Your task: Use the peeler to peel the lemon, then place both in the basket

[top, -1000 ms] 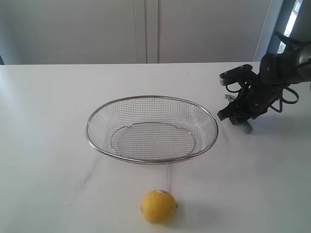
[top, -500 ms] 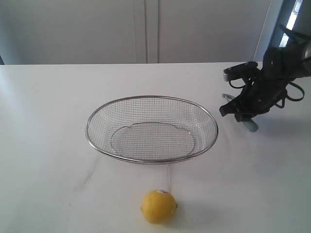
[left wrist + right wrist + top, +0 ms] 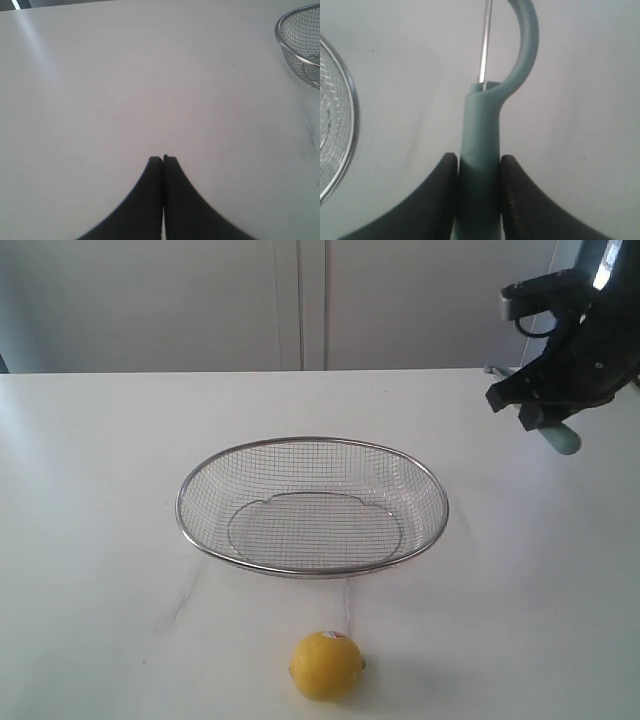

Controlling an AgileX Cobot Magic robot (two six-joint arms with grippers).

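The yellow lemon (image 3: 327, 665) with its small red-and-white sticker lies on the white table near the front edge, in front of the basket. The silver wire-mesh basket (image 3: 312, 444) sits mid-table with nothing in it; part of its rim also shows in the left wrist view (image 3: 283, 42) and the right wrist view (image 3: 351, 120). My right gripper (image 3: 479, 162) is shut on the teal peeler (image 3: 480, 150), held in the air at the far right, above the table (image 3: 556, 430). The peeler's looped blade head points away from the fingers. My left gripper (image 3: 163, 159) is shut on nothing, over bare table.
White cabinet doors (image 3: 300, 300) stand behind the table. The white tabletop (image 3: 100, 490) spreads wide on the basket's left side.
My right gripper has risen from the table beside the basket, lifting the peeler up and towards the back right. The lemon and basket have not moved.
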